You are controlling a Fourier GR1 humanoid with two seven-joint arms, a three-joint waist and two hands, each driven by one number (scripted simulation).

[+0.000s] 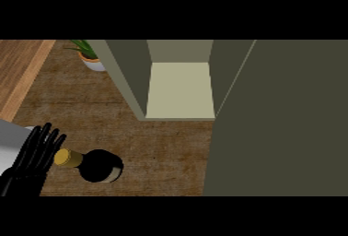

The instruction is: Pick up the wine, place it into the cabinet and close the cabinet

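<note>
Head view: wine (100, 167) on the desk (159, 147), seen from above, gold cap pointing left, well short of the open cabinet (180, 90). Left robot hand (34, 159) just beside the cap, fingers straight, released, grasping nothing. Cabinet door (279, 120) swung out at right. Plant (88, 56) at upper left.

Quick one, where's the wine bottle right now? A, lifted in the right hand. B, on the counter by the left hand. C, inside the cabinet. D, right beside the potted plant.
B: the wine bottle is on the counter with its gold cap next to the open left hand, outside the open cabinet.
</note>
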